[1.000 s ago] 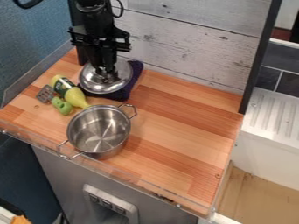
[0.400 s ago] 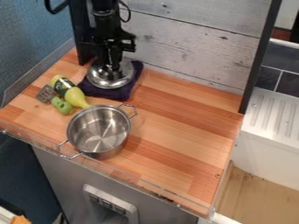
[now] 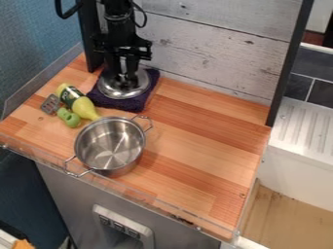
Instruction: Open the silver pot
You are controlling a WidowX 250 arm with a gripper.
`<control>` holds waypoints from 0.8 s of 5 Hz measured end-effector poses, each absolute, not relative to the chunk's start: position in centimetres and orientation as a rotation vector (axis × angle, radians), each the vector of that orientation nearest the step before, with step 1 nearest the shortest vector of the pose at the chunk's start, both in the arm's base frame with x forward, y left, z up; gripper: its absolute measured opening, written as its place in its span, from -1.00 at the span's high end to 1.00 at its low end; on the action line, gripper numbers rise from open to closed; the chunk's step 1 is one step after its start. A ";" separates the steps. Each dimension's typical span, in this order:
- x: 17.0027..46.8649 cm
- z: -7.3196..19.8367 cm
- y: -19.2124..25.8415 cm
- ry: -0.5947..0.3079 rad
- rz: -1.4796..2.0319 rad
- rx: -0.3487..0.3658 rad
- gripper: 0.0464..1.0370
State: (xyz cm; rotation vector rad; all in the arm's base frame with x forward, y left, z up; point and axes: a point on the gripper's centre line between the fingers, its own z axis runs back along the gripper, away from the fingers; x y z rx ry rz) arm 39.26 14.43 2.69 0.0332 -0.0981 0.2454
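Two silver pieces, apart: silver pot [image 3: 109, 146] left of centre, just below mid-frame, mouth uncovered and upright; its lid [image 3: 118, 94] up in the upper left, resting on a dark purple cloth [image 3: 135, 105]. Gripper [image 3: 122, 74] hangs right over the lid, jaws standing apart around the middle of it, where the knob should be; whether either one touches the knob, cannot tell.

Step in hand, by my reading: letting go of the lid. Opening looks as good as done. To finish well: spread the jaws fully clear of the knob before any lift, then rise straight and slow. A sideways drift at this height could catch the knob and tip the lid, or drag the cloth along with it. Check that the lid stays put as the gripper leaves.

Once high, pull back toward the top edge, away from the yellow bottle [image 3: 79, 104] and green toy [image 3: 68, 117] at left. No need to pass over the pot; its near-side handle [image 3: 77, 170] sits close to the counter's front edge, a poor place for a knock
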 end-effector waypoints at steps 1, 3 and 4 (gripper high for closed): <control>38.8 3.3 14.0 -0.104 0.234 0.016 -0.79; 37.8 7.7 13.9 -0.194 0.245 -0.006 -0.93; 36.8 9.4 13.7 -0.237 0.238 -0.011 -0.93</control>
